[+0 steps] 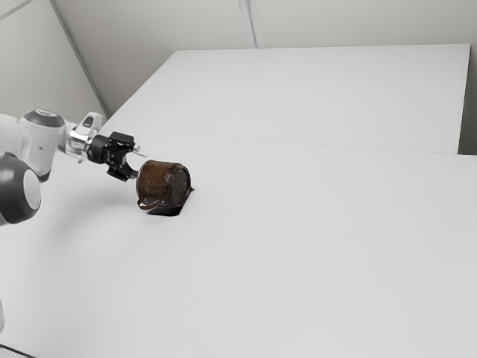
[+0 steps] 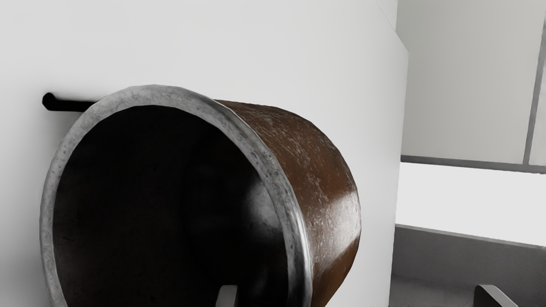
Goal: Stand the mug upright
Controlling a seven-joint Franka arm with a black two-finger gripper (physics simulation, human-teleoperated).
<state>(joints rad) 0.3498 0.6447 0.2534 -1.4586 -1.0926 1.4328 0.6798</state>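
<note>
Reaching toward the mug (image 1: 160, 180), my pincer (image 1: 139, 163) stands open, its fingers well apart. The mug lies on its side on the table (image 1: 298, 246), mouth (image 2: 149, 213) facing me, base toward the exterior view's right, handle (image 1: 149, 203) low on its side. One finger (image 2: 227, 297) is at the mouth, inside the rim's (image 2: 158, 96) outline; the other is beyond the mug's outer wall. Whether either touches it, I can't tell.

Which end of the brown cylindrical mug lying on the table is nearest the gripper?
The open end of the mug: its grey metal rim circles a dark hollow. The closed round base faces away from the gripper.
</note>
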